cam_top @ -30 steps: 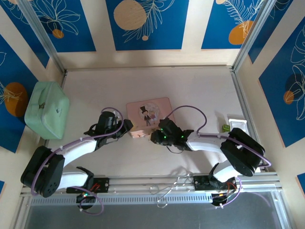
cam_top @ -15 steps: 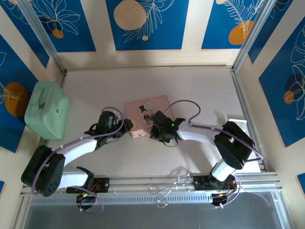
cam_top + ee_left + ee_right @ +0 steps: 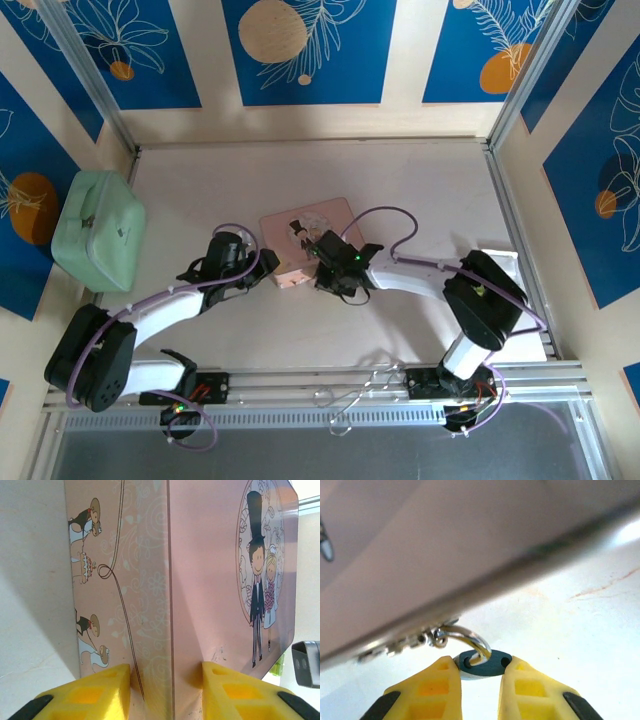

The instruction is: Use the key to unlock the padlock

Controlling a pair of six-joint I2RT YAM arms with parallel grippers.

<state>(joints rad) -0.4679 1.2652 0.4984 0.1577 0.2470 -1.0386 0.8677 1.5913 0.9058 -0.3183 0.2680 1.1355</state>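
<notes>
The pink picture box lies mid-table. My left gripper is shut on its near-left corner, and in the left wrist view its yellow fingers press on both sides of the box edge. My right gripper is at the box's front. In the right wrist view this gripper is shut on the tiny blue padlock body. The silvery shackle hooks through the box's clasp, with one hole in the body showing empty. The key is out of view.
A mint green case sits at the left wall. A white tray lies behind the right arm's elbow. Metal hooks hang on the front rail between the arm bases. Aluminium posts frame the back corners.
The right arm turned a little at the box's front, and its jaws narrowed onto the padlock. The box shifted slightly left. The left arm stayed put.
</notes>
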